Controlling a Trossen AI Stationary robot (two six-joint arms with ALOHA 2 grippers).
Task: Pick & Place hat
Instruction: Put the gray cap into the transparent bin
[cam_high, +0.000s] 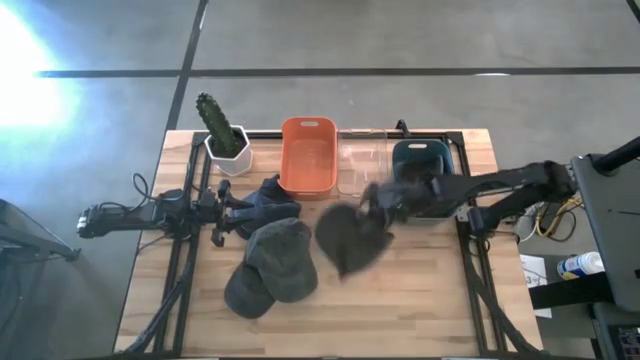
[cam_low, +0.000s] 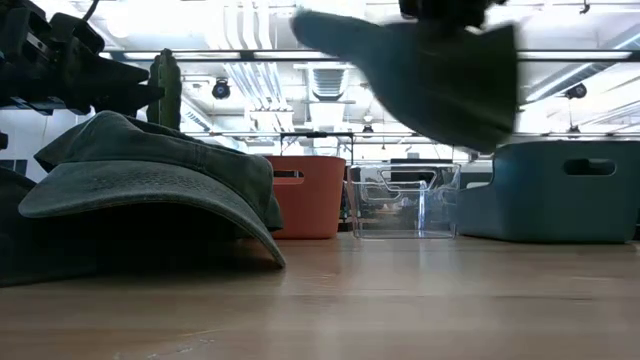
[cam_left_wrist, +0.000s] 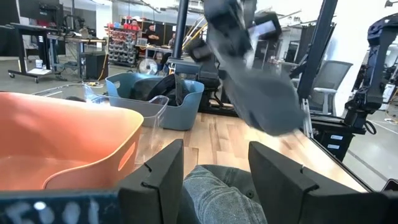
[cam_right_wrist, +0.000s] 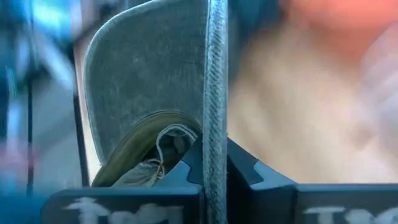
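The right gripper (cam_high: 372, 205) holds a dark grey fabric cap (cam_high: 352, 238) in the air above the middle of the wooden worktop (cam_high: 420, 300), fingers clamped on its brim. A second, olive-green cap (cam_high: 275, 265) lies nearer the left edge, where the left gripper (cam_high: 262, 205) hovers, fingers apart.

Industrial lab; exposed ceiling ducts (cam_low: 330, 75); equipment racks (cam_left_wrist: 93, 59); concrete floor (cam_high: 400, 40)

high: overhead, down | low: tabletop-level | both: orange bin (cam_high: 308, 155)
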